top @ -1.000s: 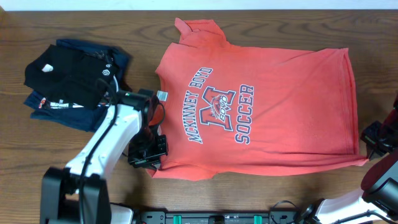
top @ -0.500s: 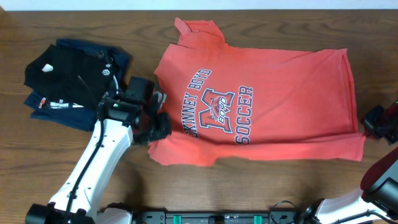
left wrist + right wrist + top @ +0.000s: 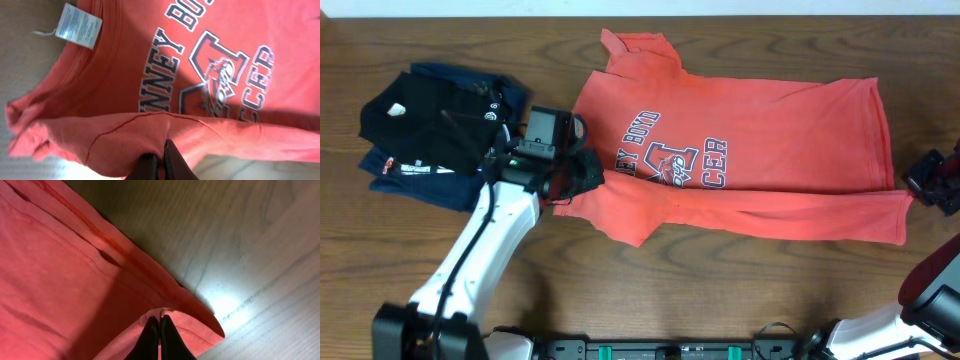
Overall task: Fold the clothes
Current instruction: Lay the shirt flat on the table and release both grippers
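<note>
The coral T-shirt [image 3: 760, 150] lies on the wooden table [image 3: 720, 310], in the middle and right part of the overhead view, with its long axis going from left to right: the collar is at the left end and the bottom hem is at the right end. One sleeve [image 3: 640, 48] points to the far edge of the table. The near long side of the shirt is turned over onto the front as a band, and it covers the lower part of the chest print [image 3: 670, 160]. The print stands sideways in the overhead view; there I can read "EY BOYD" and "CER", and in the left wrist view "NNEY BO" and "CER" around a big letter with a small figure on it. A small white neck label [image 3: 78, 25] hangs at the collar, but its text is too small to read. The left gripper [image 3: 162, 160] is closed and pinches the turned-over band of cloth near the collar end. The right gripper [image 3: 160, 332] is also closed, and it holds the folded hem at the near right corner of the shirt. Left of the shirt, a folded black garment [image 3: 420, 115] with small white marks lies on a folded navy garment [image 3: 415, 178]; their writing cannot be read
</note>
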Available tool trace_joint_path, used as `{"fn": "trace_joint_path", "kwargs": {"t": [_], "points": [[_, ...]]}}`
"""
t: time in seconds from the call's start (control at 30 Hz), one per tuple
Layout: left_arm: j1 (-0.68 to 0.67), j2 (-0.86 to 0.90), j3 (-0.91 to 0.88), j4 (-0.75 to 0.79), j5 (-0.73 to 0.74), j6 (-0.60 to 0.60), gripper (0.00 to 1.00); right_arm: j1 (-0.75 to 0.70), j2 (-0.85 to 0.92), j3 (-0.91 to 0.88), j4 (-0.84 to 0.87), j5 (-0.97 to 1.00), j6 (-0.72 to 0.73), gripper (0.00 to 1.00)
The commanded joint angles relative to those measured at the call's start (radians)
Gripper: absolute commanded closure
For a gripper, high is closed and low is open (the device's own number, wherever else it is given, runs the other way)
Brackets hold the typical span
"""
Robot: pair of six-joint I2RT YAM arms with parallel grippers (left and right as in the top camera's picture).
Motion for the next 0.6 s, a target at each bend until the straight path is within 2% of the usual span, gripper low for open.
{"fn": "trace_joint_path", "kwargs": {"t": [0.0,0.27,0.57], "points": [[0.001,0.072,0.003,0.034,-0.031,-0.013,0.94,0.01,-0.003,-0.009,0.018,0.005,-0.014,0.99],[0.003,0.139,0.003,0.165,-0.081,-0.013,0.94,0.042,-0.003,-0.042,0.071,0.006,-0.015,0.99],[0.003,0.14,0.003,0.183,-0.196,-0.043,0.94,0.054,-0.003,-0.124,0.174,0.013,-0.014,0.99]]}}
